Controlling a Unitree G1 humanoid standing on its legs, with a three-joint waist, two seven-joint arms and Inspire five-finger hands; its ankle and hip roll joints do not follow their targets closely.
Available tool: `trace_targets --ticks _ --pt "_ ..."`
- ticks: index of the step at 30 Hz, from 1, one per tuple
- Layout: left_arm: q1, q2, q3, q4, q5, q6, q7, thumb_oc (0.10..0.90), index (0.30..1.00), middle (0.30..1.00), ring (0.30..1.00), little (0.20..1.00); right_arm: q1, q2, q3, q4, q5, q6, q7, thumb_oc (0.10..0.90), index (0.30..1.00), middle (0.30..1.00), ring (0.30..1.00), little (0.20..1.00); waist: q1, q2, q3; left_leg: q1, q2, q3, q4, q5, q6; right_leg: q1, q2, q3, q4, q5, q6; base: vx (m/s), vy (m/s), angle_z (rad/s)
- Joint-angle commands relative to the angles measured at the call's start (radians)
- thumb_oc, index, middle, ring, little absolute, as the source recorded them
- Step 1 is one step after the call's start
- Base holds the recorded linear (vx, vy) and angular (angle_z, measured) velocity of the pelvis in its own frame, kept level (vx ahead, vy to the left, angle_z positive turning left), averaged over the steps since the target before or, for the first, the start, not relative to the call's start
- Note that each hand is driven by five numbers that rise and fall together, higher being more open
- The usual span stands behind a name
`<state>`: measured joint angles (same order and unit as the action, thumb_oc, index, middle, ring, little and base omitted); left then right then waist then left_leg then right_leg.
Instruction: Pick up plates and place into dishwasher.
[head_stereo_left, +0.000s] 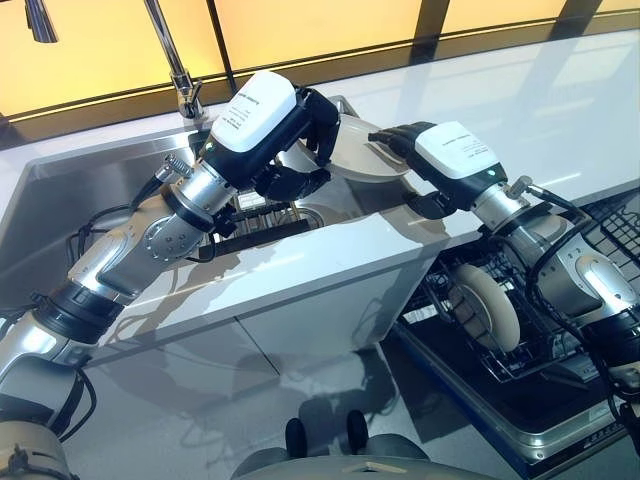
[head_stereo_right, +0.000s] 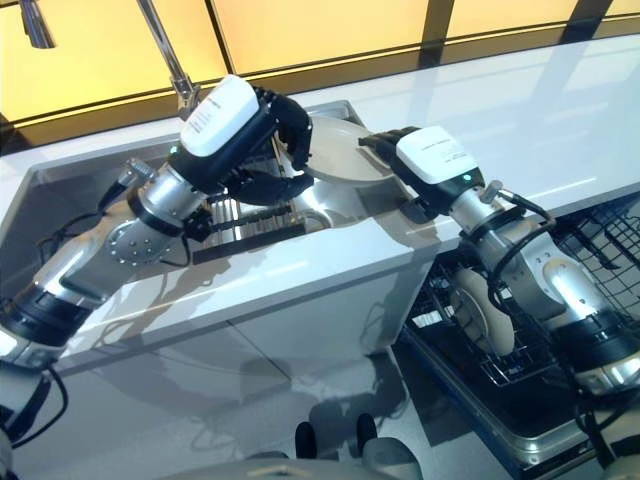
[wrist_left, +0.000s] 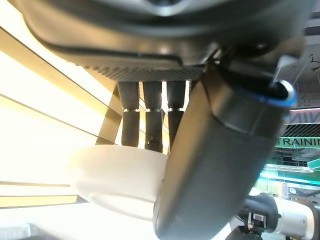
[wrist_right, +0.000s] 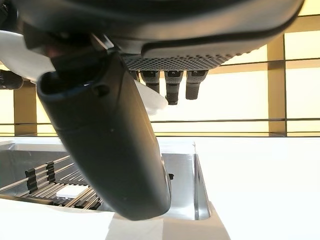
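left hand fingers curl round plate; right hand touches its rim.

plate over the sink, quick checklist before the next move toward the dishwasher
1. Left hand grips the plate: ok, its fingers curl over the rim above the sink.
2. Right hand has a grip for the handover: not yet, it sits at the plate's edge, and the fingers are still open.
3. Plate lifted off the sink rack: ok, held above it.
4. Dishwasher rack pulled out: ok, open at lower right.
5. Free slot in the rack: cannot tell, one plate already stands there and the right arm hides much of it.
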<state>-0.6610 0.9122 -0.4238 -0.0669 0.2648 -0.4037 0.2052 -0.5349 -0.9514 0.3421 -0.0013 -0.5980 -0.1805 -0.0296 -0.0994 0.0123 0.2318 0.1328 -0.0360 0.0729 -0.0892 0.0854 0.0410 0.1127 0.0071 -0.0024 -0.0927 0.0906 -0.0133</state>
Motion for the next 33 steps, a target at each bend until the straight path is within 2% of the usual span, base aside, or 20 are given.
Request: trace_targets --ticks 1,13,14,15,16,33 --pt "-0.141 -0.063 0.005 -0.014 -0.069 -0.043 0.053 0.1 0.3 0.3 0.3 0.2 -0.115 0.013 0.011 0.027 0.071 -0.018 -0.084 0.8 0.9 0.9 0.9 0.9 0.027 -0.019 -0.178 0.045 -0.049 -0.054 0.002 -0.171 0.021 0.066 0.047 -0.04 0.005 -0.131 0.031 0.0 0.0 0.0" --pt "-0.131 -0.124 0.007 -0.006 -0.105 -0.042 0.017 0.1 0.3 0.3 0.3 0.2 -0.119 0.103 -0.027 0.002 0.141 -0.091 -0.189 0.8 0.9 0.9 0.9 0.9 0.032 -0.012 -0.18 0.049 -0.051 -0.066 0.002 -0.176 0.025 0.069 0.049 -0.035 0.005 -0.134 0.03 0.0 0.0 0.0" --pt "-0.131 -0.127 0.006 -0.006 -0.108 -0.041 0.015 0.1 0.3 0.3 0.3 0.2 -0.118 0.108 -0.03 -0.003 0.146 -0.097 -0.195 0.542 0.679 0.679 0.679 0.642 0.033 -0.012 -0.181 0.048 -0.05 -0.066 0.002 -0.176 0.025 0.069 0.049 -0.036 0.005 -0.134 0.03 0.0 0.0 0.0" --pt "-0.13 -0.131 0.006 -0.003 -0.111 -0.044 0.013 0.1 0.3 0.3 0.3 0.2 -0.117 0.113 -0.032 -0.005 0.148 -0.105 -0.197 0.391 0.549 0.549 0.549 0.491 0.033 -0.012 -0.181 0.048 -0.05 -0.065 0.002 -0.176 0.026 0.068 0.049 -0.036 0.005 -0.134 0.031 0.0 0.0 0.0" --pt "-0.131 -0.135 0.005 0.002 -0.112 -0.048 0.012 0.1 0.3 0.3 0.3 0.2 -0.118 0.116 -0.032 -0.007 0.145 -0.106 -0.197 0.1 0.3 0.3 0.3 0.2 0.033 -0.012 -0.182 0.048 -0.05 -0.065 0.002 -0.176 0.026 0.068 0.049 -0.036 0.005 -0.134 0.031 0.0 0.0 0.0" --pt "-0.142 -0.132 -0.001 -0.001 -0.122 -0.037 0.016 0.1 0.3 0.3 0.3 0.2 -0.124 0.096 -0.021 -0.001 0.117 -0.085 -0.195 0.1 0.3 0.3 0.3 0.2 0.032 -0.015 -0.186 0.048 -0.049 -0.063 0.002 -0.176 0.026 0.067 0.05 -0.037 0.005 -0.135 0.029 0.0 0.0 0.0"
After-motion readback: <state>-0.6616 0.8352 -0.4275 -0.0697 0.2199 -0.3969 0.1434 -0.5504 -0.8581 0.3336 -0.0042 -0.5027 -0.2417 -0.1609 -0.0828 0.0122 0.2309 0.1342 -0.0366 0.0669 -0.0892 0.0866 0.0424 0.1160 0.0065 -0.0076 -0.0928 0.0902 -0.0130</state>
